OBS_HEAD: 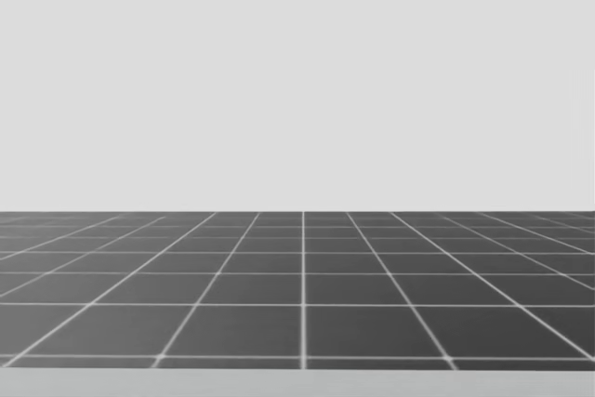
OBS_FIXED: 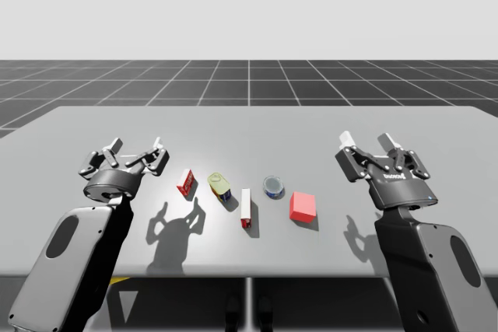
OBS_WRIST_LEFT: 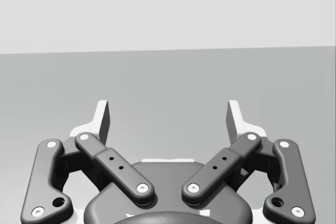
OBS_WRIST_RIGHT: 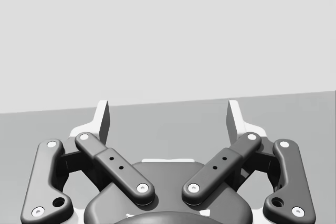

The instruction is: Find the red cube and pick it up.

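At the right gripper [OBS_FIXED: 367, 144], fingers spread apart, clamped on nothing, hovering above the desk [OBS_FIXED: 436, 126] at its right side. At the left gripper [OBS_FIXED: 138, 148], equally spread and empty, above the left side. Between the two, well apart from both, a loose row of small things on the desk, with the red cube [OBS_FIXED: 302, 207] at its right end, near a blue can [OBS_FIXED: 273, 186] and closer to the right gripper than to the left. Judging by this, barely begun: no reach, no grasp, no lift made yet, all of it left to do. Both arms up from the near edge, forearms raised, wrists levelled, grippers pointing out across the desk toward its far side rather than down at the cube.
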`<state>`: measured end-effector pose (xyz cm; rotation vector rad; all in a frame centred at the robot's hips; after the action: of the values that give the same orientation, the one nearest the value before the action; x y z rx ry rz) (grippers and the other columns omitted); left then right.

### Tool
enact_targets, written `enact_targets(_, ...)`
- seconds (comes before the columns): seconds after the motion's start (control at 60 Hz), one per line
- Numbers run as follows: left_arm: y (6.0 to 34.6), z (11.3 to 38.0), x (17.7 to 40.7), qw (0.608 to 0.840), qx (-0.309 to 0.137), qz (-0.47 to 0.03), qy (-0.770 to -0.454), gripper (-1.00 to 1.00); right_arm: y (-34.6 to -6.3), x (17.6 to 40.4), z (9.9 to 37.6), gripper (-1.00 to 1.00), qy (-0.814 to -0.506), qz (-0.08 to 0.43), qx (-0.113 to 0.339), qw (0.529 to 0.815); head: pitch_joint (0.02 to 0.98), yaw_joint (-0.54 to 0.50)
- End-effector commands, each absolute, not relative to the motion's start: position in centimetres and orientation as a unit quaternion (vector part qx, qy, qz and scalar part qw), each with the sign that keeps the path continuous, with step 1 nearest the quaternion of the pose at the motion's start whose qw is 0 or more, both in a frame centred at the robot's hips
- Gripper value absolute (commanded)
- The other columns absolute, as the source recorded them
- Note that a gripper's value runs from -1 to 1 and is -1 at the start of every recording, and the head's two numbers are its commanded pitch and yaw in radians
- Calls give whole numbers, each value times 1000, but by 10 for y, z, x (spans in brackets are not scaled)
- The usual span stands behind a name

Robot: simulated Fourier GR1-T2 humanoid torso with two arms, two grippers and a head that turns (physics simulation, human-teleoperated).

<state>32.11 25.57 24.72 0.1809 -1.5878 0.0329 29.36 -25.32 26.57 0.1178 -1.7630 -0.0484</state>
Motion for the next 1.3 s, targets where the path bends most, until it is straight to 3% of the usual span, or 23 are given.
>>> enact_targets(0.017, 256, 248, 321, 697, 81, 15, -713, -1000, -253, 292, 265, -1000, -775, -34, 48, 629, 59, 13)
enact_targets(0.183, 256, 247, 321, 697, 81, 15, -713, -1000, -254, 293, 266, -1000, -770, -25, 48, 636, 101, 13)
enact_targets(0.633, 256, 247, 321, 696, 82, 12, -713, -1000, -253, 295, 264, -1000, -766, -23, 41, 641, 476, -15)
enact_targets(1.3, 252, 247, 320, 695, 78, 7, -714, -1000, -251, 298, 261, -1000, -761, -22, 39, 647, 825, -253)
